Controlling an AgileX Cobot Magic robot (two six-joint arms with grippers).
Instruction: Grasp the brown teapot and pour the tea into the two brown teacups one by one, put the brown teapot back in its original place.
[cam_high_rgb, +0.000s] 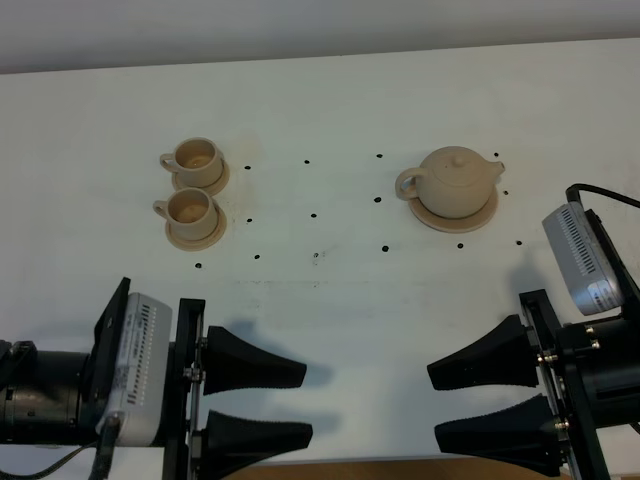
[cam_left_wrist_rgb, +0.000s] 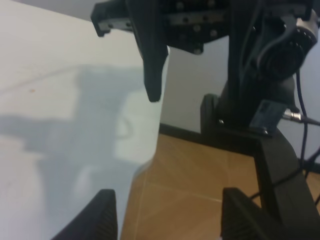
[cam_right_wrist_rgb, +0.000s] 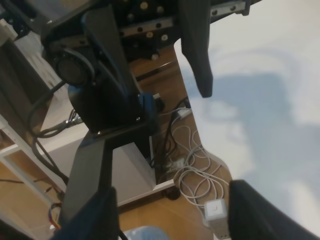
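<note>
Tan ceramic teapot on round tan saucer, two tan teacups well apart from teapot, black left gripper and right gripper fingers spread.

The high camera looks steeply down on the whole tabletop, from well above the left pincer and right pincer, which face each other at its near edge. Each wrist camera sits close behind its own pincer, looking at the opposite arm, the tabletop edge and the floor.

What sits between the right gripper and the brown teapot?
Between the right gripper and the brown teapot, only bare white table and a small black dot; the exterior high view shows it.
</note>
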